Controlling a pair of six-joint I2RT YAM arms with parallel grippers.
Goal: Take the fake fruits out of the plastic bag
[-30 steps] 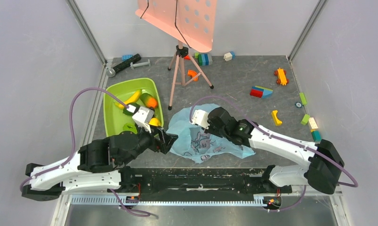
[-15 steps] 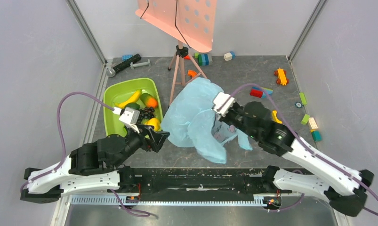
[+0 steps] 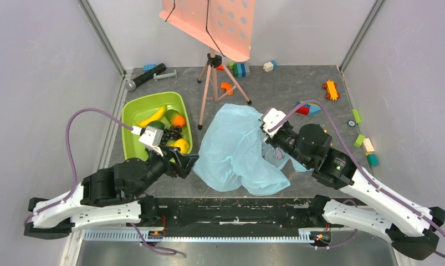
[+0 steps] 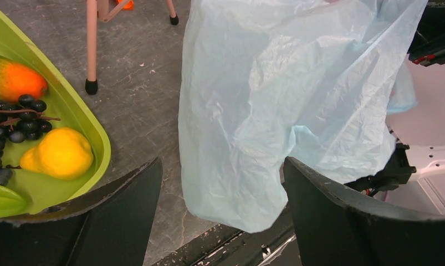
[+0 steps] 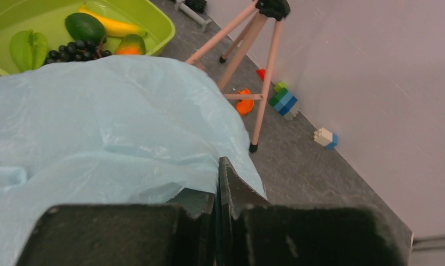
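While held up by one edge, plastic bag (image 3: 236, 147) (image 4: 275, 100) (image 5: 98, 127): thin, translucent, pale blue, crumpled into soft folds; hangs from the right gripper and drapes down toward the table (image 3: 297, 83) between the two arms; faint pink print beside that gripper in the top view; contents not readable through the film.
lime-green tub (image 3: 126, 133) (image 4: 70, 105) (image 5: 159, 25): on the table just left of the bag, beside the tripod (image 3: 211, 77).
right gripper (image 3: 266, 134) (image 5: 218, 166): fingers pressed together, clamped on the bag's upper edge.
left gripper (image 3: 188, 164) (image 4: 220, 166): spread wide, nothing in it; high by the tub's near corner, just beside the bag's left edge; touching or not, cannot tell.
fake fruits (image 3: 170, 130): inside the tub, namely a banana (image 3: 153, 116), an orange-and-green one (image 3: 177, 118), a dark grape bunch (image 4: 12, 124), a yellow round one (image 4: 58, 153) and a green piece at the near end.
change, bag: a second ago flat on the table with the print face up; half a second ago billowed high toward the tripod; now sunk lower and spread toward the near edge.
change, right gripper: a second ago down at the flat bag, since carried up.
change, fruits: same places as before.
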